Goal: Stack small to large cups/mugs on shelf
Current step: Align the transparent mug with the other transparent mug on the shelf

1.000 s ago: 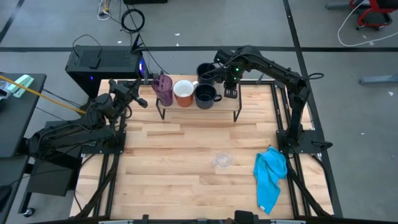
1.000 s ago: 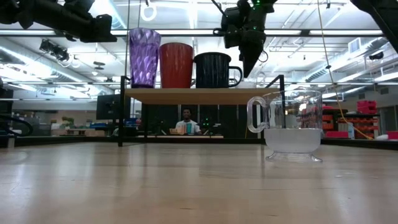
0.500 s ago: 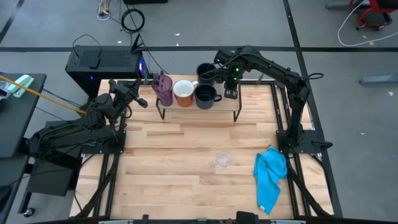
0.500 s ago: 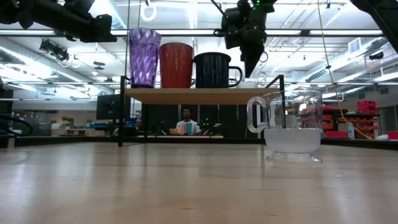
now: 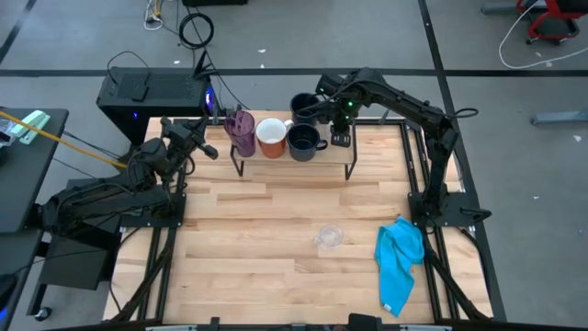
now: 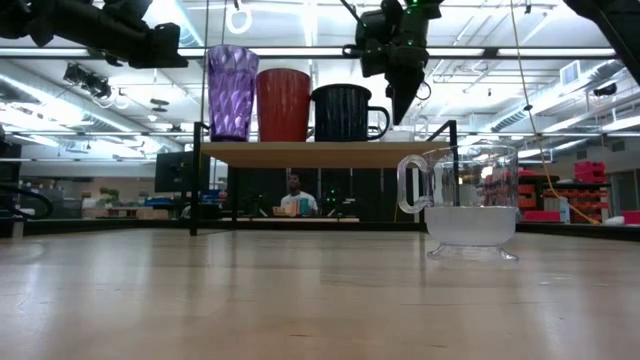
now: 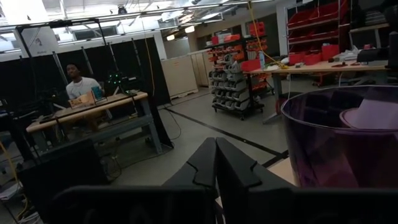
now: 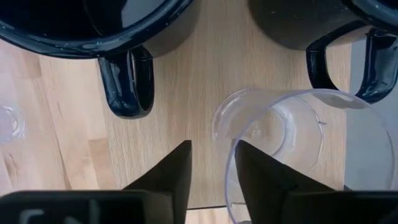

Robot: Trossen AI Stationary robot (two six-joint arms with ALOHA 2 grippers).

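On the shelf stand, from the left, the purple tumbler, the white-and-orange mug and a dark mug. A second dark mug stands behind them. A small clear glass stands on the shelf's right part, under my right gripper. That gripper points down, slightly open, just above the shelf. Another clear glass stands on the table. My left gripper is shut and empty, left of the tumbler. My right gripper has one finger standing over the near rim of the small clear glass in its wrist view. I cannot tell whether it touches the glass. The glass stands upright on the shelf.
A blue cloth lies at the table's right near corner. In the low view the table's glass stands in front of the shelf's right leg. A person sits in the room beyond the table.
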